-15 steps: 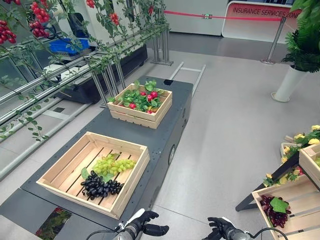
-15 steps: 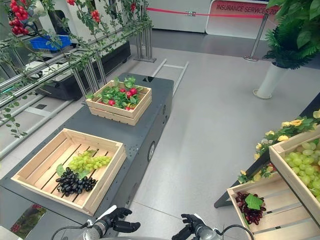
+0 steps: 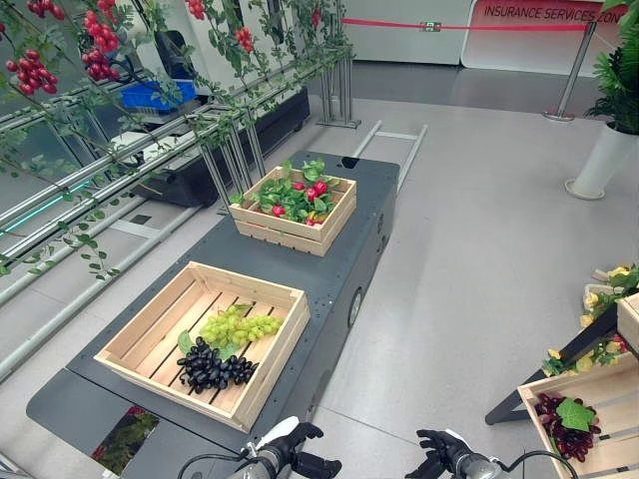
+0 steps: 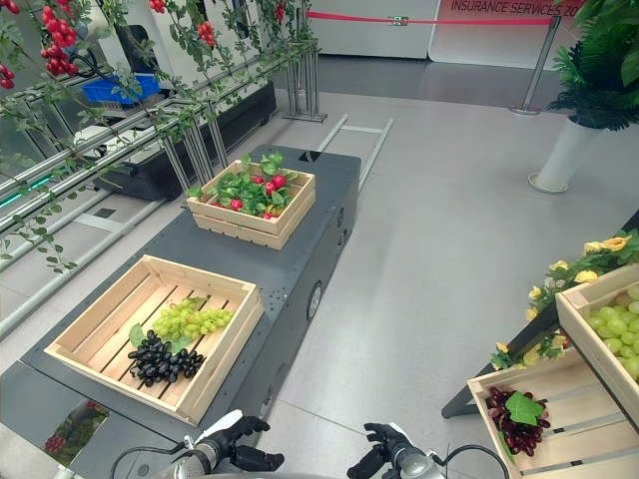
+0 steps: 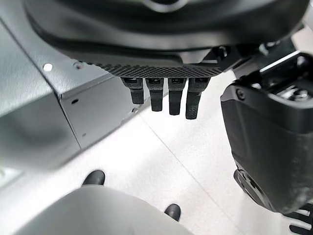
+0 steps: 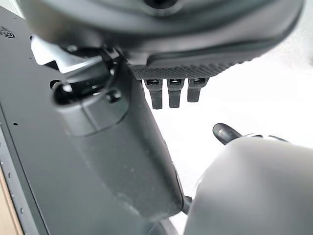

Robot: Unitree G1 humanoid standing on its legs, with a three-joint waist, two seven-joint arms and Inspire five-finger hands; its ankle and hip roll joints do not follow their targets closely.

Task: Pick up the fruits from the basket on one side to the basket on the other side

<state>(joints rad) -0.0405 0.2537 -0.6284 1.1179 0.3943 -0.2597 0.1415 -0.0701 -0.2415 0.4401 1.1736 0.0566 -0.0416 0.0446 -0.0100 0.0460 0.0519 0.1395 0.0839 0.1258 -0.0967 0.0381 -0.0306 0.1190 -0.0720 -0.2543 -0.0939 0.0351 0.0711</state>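
A wooden crate (image 3: 246, 282) on the dark platform (image 3: 329, 269) holds a bunch of green grapes (image 3: 238, 326) and a bunch of black grapes (image 3: 212, 369). Farther along the platform stands a second crate (image 3: 290, 232) with red fruits (image 3: 315, 190) among leaves. At the lower right a slanted crate (image 3: 599, 459) holds dark red grapes (image 3: 564, 439), and above it another crate (image 4: 589, 349) holds green grapes (image 4: 614, 324). My left hand (image 3: 290, 449) and right hand (image 3: 439, 449) hang low at the front, off the platform. Both are open and hold nothing; their fingers (image 5: 168, 100) (image 6: 173, 93) point down at a slant.
A metal rack with leafy vines and red berries (image 3: 100, 60) runs along the left. A white pot with a plant (image 3: 599, 160) and a stanchion (image 3: 564, 90) with a red belt stand at the back right. Grey floor lies between the platform and the right-hand crates.
The whole picture has shifted a little, so the camera has moved. Both hands stay low at the front, and the fruit lies as before.
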